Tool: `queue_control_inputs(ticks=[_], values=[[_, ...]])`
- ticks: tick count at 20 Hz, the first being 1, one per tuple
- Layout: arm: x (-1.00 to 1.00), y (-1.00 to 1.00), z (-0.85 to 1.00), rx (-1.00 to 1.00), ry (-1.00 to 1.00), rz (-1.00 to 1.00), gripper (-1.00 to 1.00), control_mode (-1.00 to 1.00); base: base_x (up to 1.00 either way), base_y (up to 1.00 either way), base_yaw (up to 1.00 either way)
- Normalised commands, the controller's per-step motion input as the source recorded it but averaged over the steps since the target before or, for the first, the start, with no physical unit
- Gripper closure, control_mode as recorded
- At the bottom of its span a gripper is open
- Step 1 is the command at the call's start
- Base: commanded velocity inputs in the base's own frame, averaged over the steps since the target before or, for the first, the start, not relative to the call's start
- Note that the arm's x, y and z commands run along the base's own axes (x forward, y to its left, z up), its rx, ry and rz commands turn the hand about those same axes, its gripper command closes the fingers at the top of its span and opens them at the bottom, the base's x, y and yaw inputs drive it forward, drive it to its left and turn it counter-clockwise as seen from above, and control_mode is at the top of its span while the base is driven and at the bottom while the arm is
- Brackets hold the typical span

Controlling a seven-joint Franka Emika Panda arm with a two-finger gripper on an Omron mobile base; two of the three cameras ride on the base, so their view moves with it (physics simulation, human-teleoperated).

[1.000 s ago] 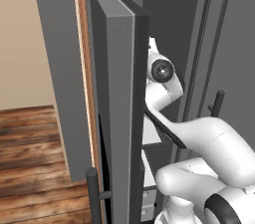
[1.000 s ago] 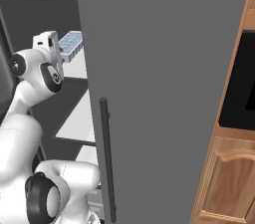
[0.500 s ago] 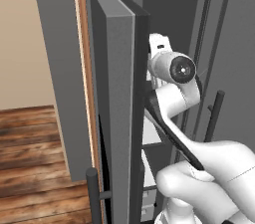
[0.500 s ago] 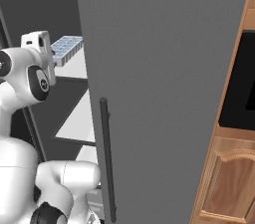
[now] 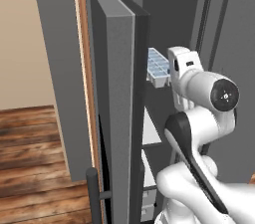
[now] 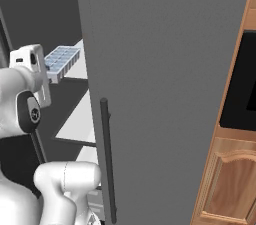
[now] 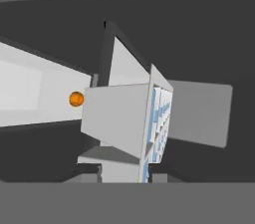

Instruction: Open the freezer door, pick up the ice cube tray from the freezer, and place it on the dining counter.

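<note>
Withdrawing: ice cube tray sits in the hand, lifted clear of the white shelves, at the mouth of the freezer.
Hand state: closed on one end of the tray; in the hand view the tray stands edge-on between the dark finger tips.
Door: freezer door swung wide open at the arm's left; plain grey door shut on the right.
Doing it well: probably best to pull straight back, keep the tray level, and watch the freezer door's edge and the shelf fronts before turning away.
Next target: dining surface, location not established here.
Poorly seen: the contact itself is cut off at the hand view's bottom edge, so how deep the grip sits is unclear.
Odd item: small orange object deep on a shelf, too small to identify.
</note>
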Motion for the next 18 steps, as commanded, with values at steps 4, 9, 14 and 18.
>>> queue_control_inputs(ticks=[4, 9, 14, 18], values=[[-1.00, -0.07, 0.01, -0.01, 0.00, 0.00, 1.00, -1.00, 0.00, 0.00, 0.00], [-0.84, -0.07, 0.16, 0.00, 0.01, 0.00, 1.00, -1.00, 0.00, 0.00, 0.00], [-0.59, -0.12, 0.27, 0.00, -0.02, 0.00, 1.00, -1.00, 0.00, 0.00, 0.00], [-0.43, -0.09, 0.22, 0.00, -0.05, 0.00, 1.00, -1.00, 0.00, 0.00, 0.00]])
